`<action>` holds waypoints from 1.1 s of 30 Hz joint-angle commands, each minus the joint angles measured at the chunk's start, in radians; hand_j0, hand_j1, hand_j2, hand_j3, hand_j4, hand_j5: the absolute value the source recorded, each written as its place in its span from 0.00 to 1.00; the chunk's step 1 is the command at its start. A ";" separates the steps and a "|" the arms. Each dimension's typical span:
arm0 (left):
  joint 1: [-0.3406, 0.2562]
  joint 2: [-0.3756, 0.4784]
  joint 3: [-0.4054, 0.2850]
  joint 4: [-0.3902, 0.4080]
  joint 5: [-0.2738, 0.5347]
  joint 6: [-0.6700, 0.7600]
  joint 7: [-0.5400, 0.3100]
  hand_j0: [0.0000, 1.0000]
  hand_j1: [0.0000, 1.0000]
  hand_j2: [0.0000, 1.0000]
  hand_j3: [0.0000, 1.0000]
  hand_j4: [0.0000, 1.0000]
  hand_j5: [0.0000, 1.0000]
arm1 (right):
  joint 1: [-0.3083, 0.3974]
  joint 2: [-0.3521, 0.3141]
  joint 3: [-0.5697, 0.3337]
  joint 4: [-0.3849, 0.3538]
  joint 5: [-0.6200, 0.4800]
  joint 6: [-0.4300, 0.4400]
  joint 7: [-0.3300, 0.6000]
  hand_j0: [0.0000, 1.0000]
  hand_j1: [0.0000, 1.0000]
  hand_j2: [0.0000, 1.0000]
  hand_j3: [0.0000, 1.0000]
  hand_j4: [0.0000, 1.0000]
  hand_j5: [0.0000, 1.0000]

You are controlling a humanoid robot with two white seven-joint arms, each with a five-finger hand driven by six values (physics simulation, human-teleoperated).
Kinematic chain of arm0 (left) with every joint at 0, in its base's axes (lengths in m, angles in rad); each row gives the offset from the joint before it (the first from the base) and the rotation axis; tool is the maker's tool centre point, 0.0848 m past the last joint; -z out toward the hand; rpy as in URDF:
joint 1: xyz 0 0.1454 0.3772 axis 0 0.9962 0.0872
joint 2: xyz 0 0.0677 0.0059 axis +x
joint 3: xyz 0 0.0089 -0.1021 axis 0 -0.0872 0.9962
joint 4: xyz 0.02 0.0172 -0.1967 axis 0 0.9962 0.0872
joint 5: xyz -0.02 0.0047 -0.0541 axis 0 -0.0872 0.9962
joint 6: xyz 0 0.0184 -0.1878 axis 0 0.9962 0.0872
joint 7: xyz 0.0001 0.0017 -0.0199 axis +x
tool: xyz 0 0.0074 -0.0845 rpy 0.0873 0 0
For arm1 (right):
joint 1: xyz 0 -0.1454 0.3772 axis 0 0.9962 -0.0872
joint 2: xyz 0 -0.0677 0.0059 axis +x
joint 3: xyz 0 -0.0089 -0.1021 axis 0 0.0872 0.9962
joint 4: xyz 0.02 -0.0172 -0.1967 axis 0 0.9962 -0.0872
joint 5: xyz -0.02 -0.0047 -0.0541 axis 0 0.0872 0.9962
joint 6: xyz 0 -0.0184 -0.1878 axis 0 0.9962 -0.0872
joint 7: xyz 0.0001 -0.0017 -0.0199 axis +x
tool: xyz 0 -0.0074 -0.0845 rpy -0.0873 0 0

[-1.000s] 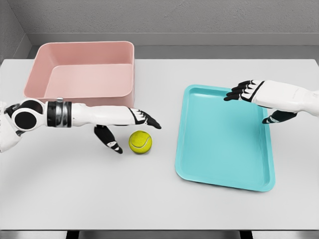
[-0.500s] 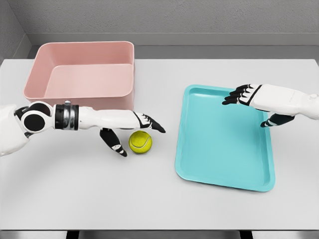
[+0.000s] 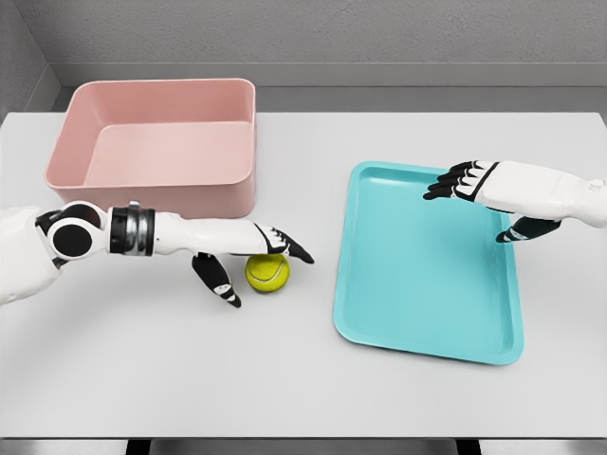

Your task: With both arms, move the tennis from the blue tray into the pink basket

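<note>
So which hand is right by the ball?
The left hand: its open fingers reach over the ball. The right hand hovers over the tray.

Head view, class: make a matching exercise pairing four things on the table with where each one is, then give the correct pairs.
Things:
1. tennis ball
2. pink basket
3. blue tray
4. right hand

Places:
A. far left of the table
B. above the tray's far right corner
C. on the bare table, under the left hand's fingers
D. right half of the table

Pairs: 1-C, 2-A, 3-D, 4-B
</note>
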 commanded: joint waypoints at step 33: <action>0.002 -0.073 -0.001 0.121 -0.016 0.002 0.002 0.99 0.99 0.99 0.99 0.99 0.99 | 0.000 0.013 0.006 0.000 -0.006 0.002 0.018 1.00 1.00 1.00 1.00 1.00 1.00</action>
